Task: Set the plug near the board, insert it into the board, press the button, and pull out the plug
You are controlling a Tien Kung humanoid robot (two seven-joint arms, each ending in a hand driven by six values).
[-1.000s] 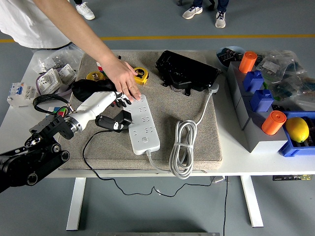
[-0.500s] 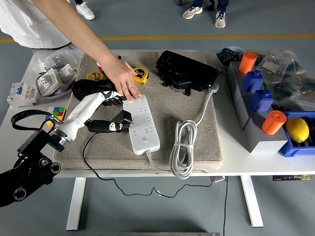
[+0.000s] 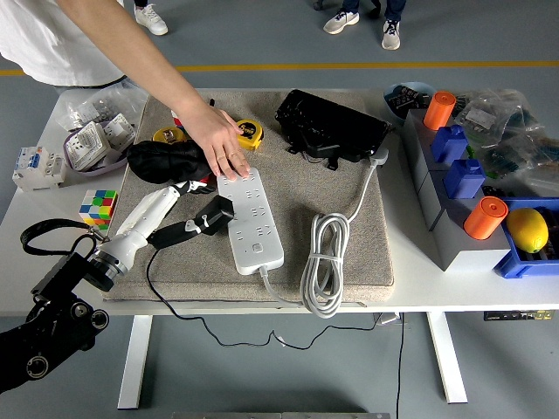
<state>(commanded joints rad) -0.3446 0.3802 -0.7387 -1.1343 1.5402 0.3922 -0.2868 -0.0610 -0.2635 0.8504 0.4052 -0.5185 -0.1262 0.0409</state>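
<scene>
- Reaching in from the lower left, your left hand (image 3: 179, 209) is lying low over the beige mat (image 3: 349, 253), white forearm angled up toward the board.
- Its fingers (image 3: 179, 230) are extending toward the black plug (image 3: 217, 215); one dark finger is touching the plug's left side. Whether they are actually gripping it, you can't tell from this angle.
- The plug is sitting over the left long edge of the white power strip (image 3: 251, 220), seated in a socket.
- Its thin black cord (image 3: 175, 305) is trailing down over the table's near edge.
- A person's hand (image 3: 218, 140) is pressing flat on the strip's far end, holding it down.
- The strip's own white cable (image 3: 323, 262) is lying coiled to its right.
- Your right arm isn't showing.
</scene>
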